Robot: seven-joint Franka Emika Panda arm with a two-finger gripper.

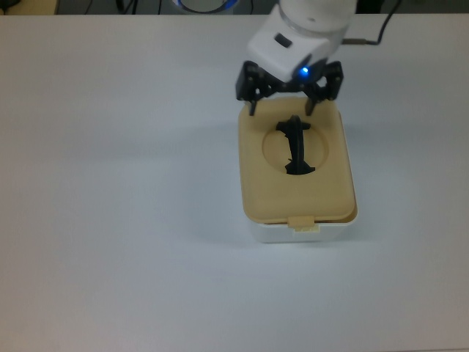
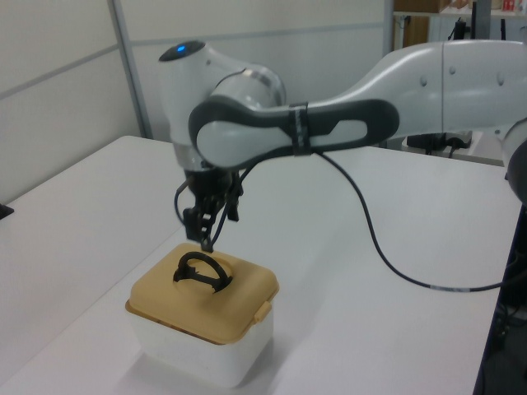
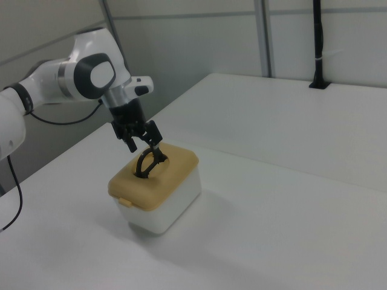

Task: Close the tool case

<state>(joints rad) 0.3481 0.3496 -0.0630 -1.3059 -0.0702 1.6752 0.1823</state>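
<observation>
Tool (image 1: pixel 281 108) hangs w/ fingers spread apart, gripping nothing, above the far edge of the lid (image 1: pixel 297 192) as seen in top view. Left view shows clear air between tool (image 2: pixel 207 239) and black handle (image 2: pixel 200 271); top view alone can't show that height gap. Right view puts tool (image 3: pixel 143 145) just beside and above handle (image 3: pixel 147 163), not touching.

Handle (image 1: pixel 295 145) stands upright in the lid's round recess. Beige lid sits flat on the white tub (image 2: pixel 198 350), edges slightly out of line on top view's right side. Latch tab (image 1: pixel 303 223) shows at near edge in top view; left view shows tab (image 2: pixel 262 312) on the left view's right side. Tool case sits on white table (image 1: pixel 117 183), near top view's centre-right. Black cable (image 2: pixel 387 259) trails from arm (image 2: pixel 329 132), only fully seen in left view.
</observation>
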